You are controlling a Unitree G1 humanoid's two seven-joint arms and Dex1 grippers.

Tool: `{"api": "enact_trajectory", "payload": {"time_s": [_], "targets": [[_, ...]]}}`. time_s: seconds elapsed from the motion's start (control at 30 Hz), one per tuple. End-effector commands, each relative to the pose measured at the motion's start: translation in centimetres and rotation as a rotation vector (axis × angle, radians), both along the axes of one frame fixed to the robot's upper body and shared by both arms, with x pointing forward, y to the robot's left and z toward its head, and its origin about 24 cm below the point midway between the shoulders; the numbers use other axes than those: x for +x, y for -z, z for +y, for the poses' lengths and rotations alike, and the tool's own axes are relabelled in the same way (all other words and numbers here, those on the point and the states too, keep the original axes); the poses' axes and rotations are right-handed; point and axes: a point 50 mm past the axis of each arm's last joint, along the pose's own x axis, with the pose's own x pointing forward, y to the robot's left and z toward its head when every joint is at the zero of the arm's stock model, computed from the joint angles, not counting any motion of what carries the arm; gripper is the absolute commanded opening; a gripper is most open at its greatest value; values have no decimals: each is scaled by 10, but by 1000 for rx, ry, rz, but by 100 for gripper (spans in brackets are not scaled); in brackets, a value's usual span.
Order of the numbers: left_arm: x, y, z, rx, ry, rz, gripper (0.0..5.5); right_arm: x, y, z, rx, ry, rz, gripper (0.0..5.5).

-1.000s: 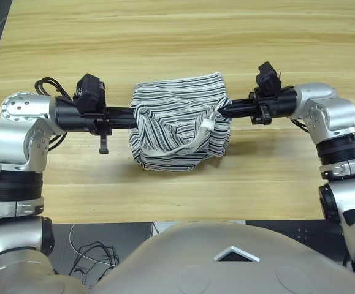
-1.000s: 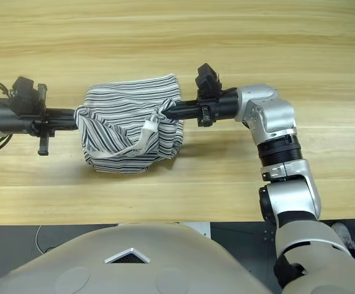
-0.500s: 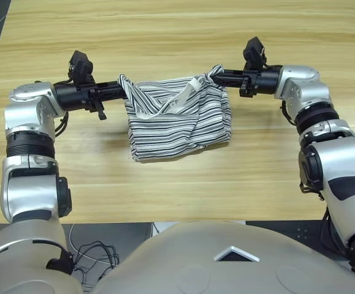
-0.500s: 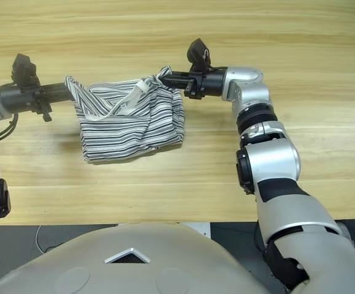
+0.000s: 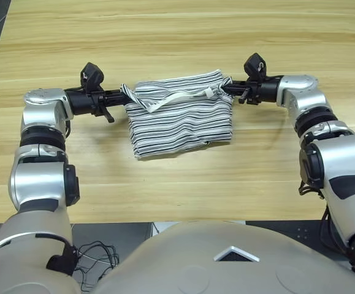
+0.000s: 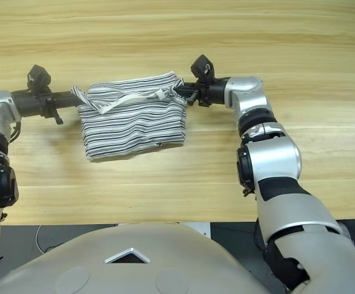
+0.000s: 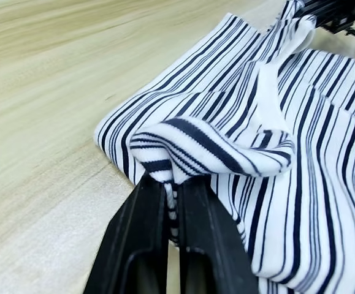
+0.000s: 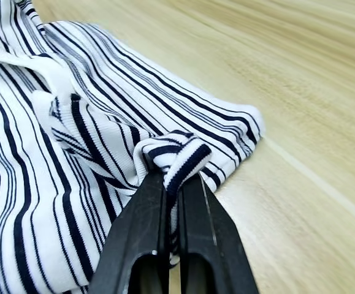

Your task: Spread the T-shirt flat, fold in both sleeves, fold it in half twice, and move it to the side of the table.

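Striped T-shirt [image 5: 180, 116] lies stretched between left gripper [image 5: 123, 98] and right gripper [image 5: 227, 90].

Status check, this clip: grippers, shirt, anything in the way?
Left gripper shut on one T-shirt corner, right gripper shut on the opposite corner. Shirt folded over, resting on table. Nothing seen in the way.
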Motion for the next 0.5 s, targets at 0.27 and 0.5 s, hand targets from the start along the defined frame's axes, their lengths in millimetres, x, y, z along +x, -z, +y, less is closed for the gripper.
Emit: {"api": "enact_trajectory", "payload": {"time_s": [0.27,0.5], "targets": [[20,-12,5,11,-187,-52,147,17,-15,8,62,185,-55,139],[20,4,11,195,-359,30,147,27,-16,11,-23,384,-87,139]]}}
